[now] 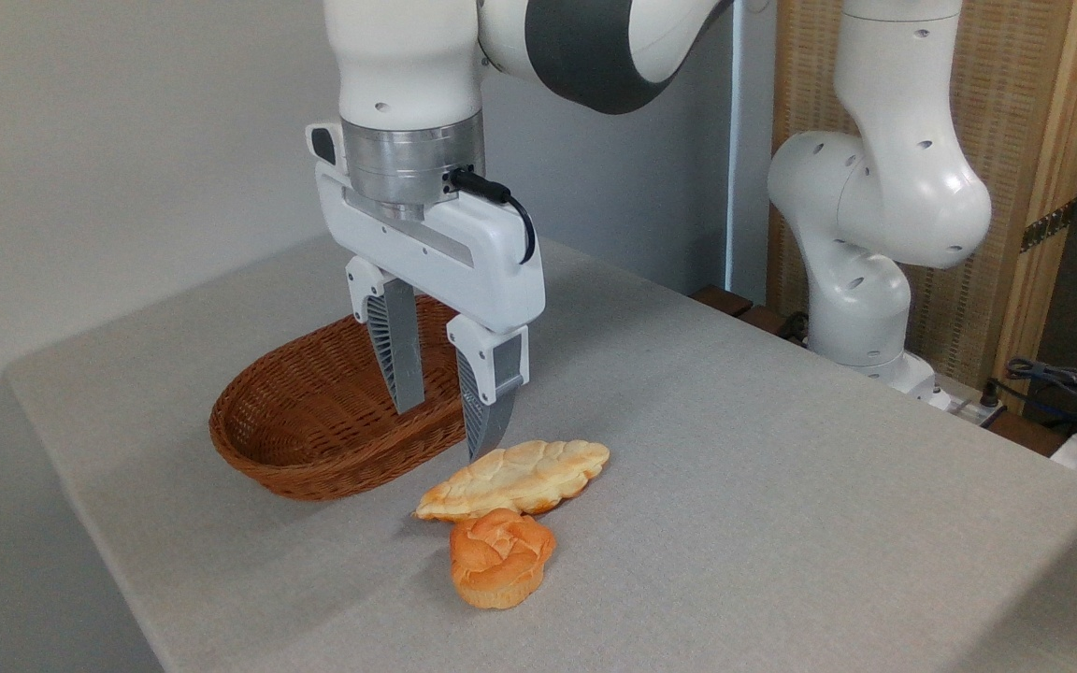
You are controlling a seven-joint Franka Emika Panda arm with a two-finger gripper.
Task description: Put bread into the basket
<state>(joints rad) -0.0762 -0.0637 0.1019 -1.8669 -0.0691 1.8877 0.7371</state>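
The upper part of the arm [595,47] is running out of the top of the picture, so its full reach is not showing, and the far rim of the basket [314,411] is partly hiding behind the gripper [450,425], whose jaws are hanging spread apart with nothing between them, pointing down above the near right end of the basket. The bread [499,557] is sitting on the counter [735,486] in front of the basket and outside it, touching or just beside the flat pale loaf [515,479] lying behind it; whether the two are pressing together is hard to make out. The right fingertip is hovering high above the near rim of the basket. The counter is showing a plain grey cloth-like surface, its right corner going out of frame. Behind it a pale wall [108,140] is standing, with a woven wooden screen [1025,187] at the right and a tangle of cables [1062,383] partly cut off at the edge.
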